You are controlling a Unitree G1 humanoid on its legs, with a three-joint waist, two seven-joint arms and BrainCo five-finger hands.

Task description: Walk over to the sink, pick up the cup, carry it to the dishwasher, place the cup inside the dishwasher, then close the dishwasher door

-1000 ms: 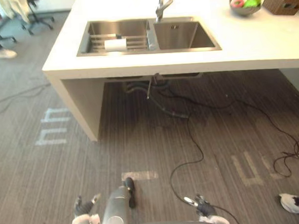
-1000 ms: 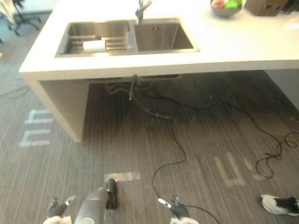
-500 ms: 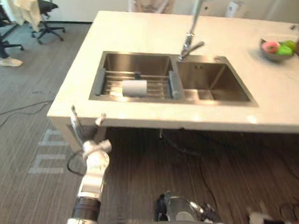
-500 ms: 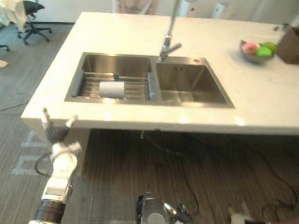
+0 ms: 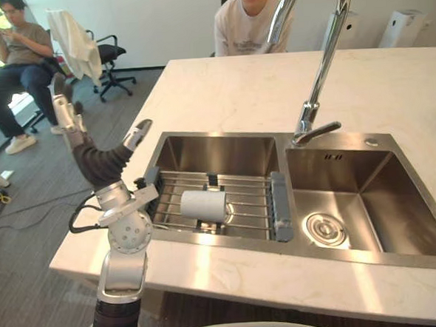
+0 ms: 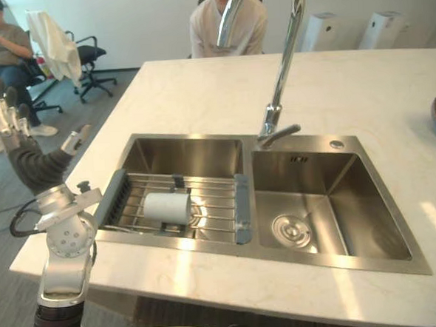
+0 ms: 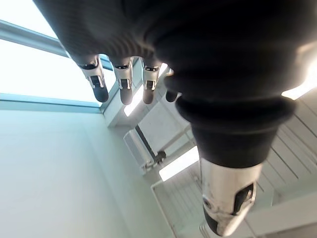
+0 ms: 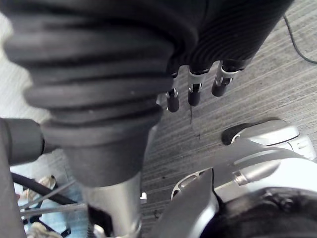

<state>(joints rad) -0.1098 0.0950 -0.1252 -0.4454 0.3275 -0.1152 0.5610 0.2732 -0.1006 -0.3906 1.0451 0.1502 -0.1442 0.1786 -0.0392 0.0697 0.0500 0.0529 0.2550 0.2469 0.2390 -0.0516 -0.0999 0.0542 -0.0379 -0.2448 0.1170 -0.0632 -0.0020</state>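
Note:
The cup (image 5: 203,206) is white and lies on its side on a wire rack (image 5: 243,206) in the left basin of the steel sink (image 5: 230,248). My left hand (image 5: 93,158) is raised over the counter's left edge, just left of the sink and apart from the cup. Its fingers (image 7: 123,87) are straight and spread, so it is open and holds nothing. My right hand (image 8: 193,94) hangs low over the carpet with relaxed fingers and nothing in it.
A tall curved faucet (image 5: 322,53) stands between the two basins. The white counter (image 5: 272,86) stretches behind the sink. One person (image 5: 250,21) sits at its far side, another (image 5: 19,57) sits at the left by an office chair (image 5: 78,50).
The camera has come up close to the sink, which now looks much larger. My left arm has risen from low beside the counter to above its left edge.

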